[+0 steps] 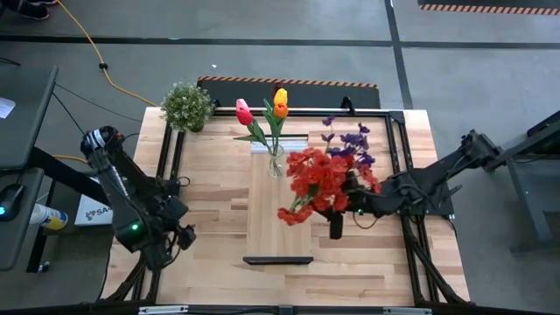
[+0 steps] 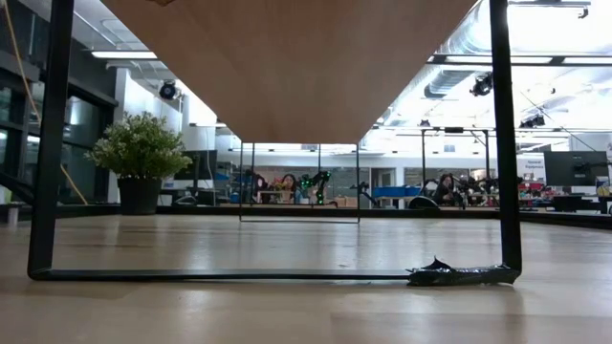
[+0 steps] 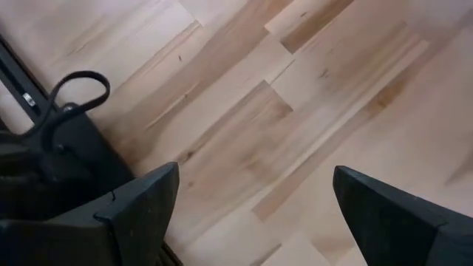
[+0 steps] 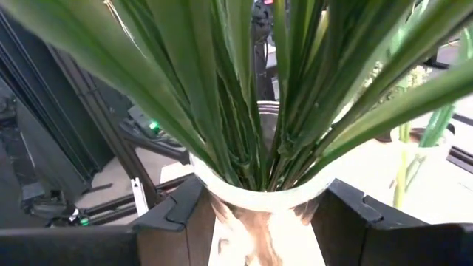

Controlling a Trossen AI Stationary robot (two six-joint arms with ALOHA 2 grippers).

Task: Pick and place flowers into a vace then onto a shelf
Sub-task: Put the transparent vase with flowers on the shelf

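Above the bench [image 1: 210, 219] my right fingers [image 4: 259, 214] clamp a vase [image 4: 255, 196] of red flowers [image 1: 317, 179] beside the shelf [image 1: 278, 210], tulips [image 1: 262, 114] stand at its far end, my left fingers [image 3: 251, 214] wait wide apart.

A bushy green potted plant [image 1: 187, 106] stood at the far left corner of the butcher-block desk [image 1: 219, 227]. A yellow cable [image 1: 92, 48] trailed over the grey floor [image 1: 262, 44] beyond it. A crumpled scrap of dark tape [image 2: 459, 274] lay on the desk.
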